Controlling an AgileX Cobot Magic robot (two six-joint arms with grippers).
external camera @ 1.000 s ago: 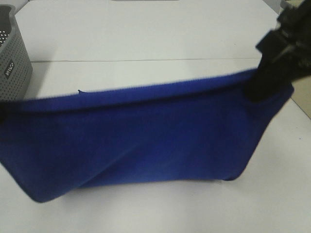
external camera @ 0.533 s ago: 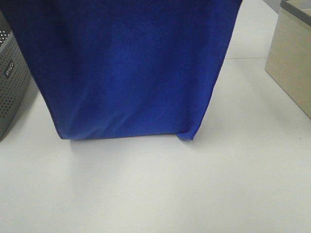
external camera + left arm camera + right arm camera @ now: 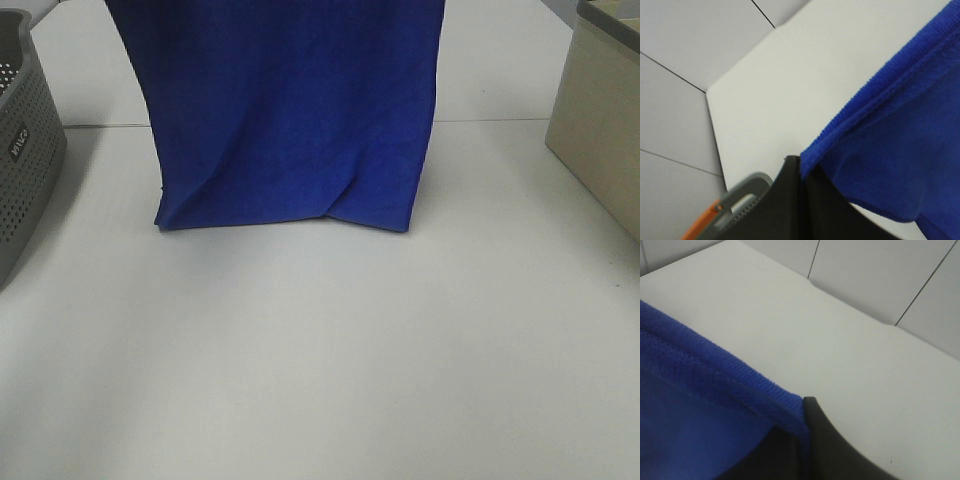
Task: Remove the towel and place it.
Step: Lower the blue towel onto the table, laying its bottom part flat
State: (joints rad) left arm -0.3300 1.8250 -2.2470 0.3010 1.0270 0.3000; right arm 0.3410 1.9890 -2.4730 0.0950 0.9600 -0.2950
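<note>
Holding towel [image 3: 290, 110] up off bench [image 3: 320, 360], we grip it at both top corners. Left fingers [image 3: 785, 210] are pinched shut on stitched edge at one corner, right fingers [image 3: 825, 455] pinched shut on edge at other. Towel hangs as flat blue sheet, top out of high view, lower edge creased and seemingly touching bench. We see grey perforated basket [image 3: 25, 150] at left and beige box [image 3: 600, 110] at right, both apart from towel.

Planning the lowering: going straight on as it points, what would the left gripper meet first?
Beyond the royal-blue microfibre towel the left gripper pinches, likely bare white tabletop; depth unclear.
</note>
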